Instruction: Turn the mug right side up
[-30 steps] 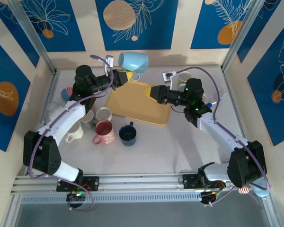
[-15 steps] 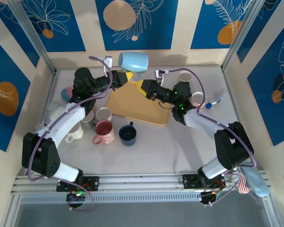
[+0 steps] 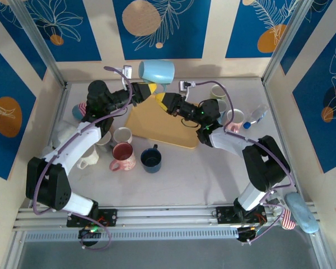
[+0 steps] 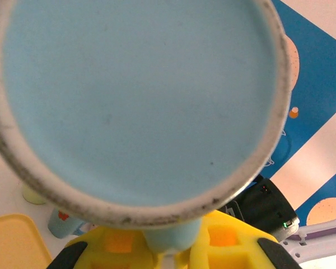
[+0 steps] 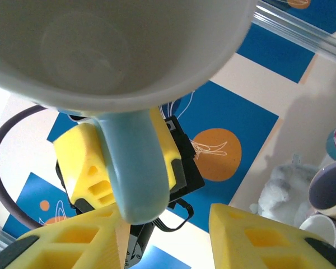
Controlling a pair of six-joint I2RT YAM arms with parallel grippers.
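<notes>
Right now, from the top camera, I am holding the mug [image 3: 157, 72] in the air above the far edge of the yellow tray [image 3: 157, 126], with my left gripper [image 3: 148, 89] clamped shut on it from the tray side. The mug is lying on its side, its long axis running along that far edge, base toward my left arm and mouth toward my right. My right gripper [image 3: 162, 101] is reaching in over the far part of the tray, just beside the mug and on its mouth side.

Through my left wrist camera I am looking straight at the mug's base, with the handle [image 4: 171, 241] squeezed between my yellow fingers [image 4: 115, 246].

Through my right wrist camera I am looking into the open mouth. The handle is hanging between my right fingers [image 5: 257, 244], which are standing apart: it is close against one and clear of the other. I judge I am lining up a second grip there, so the mouth can be tipped upward.
</notes>
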